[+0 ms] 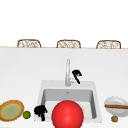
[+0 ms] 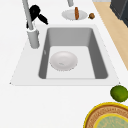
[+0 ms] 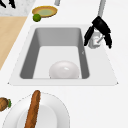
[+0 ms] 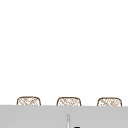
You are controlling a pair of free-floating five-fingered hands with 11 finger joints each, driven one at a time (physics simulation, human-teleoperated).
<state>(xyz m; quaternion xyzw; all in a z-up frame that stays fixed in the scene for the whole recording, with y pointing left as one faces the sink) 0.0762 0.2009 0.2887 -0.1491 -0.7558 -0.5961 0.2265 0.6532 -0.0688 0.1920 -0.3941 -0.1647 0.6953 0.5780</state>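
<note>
Faucet [image 1: 67,72] standing centre frame behind the sink [image 1: 42,93], right hand [image 1: 76,75] hovering just beside its lever with fingers released, left hand [image 1: 40,110] floating lower left, fingers open, holding nothing.

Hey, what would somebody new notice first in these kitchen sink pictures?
A round white bowl sits in the grey sink basin. The black right hand hangs by the tall silver faucet, its fingers about the handle. The black left hand hovers at the sink's front left corner beside a green lime.

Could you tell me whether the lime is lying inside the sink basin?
No, the lime lies on the counter beside the yellow plate, outside the sink.
</note>
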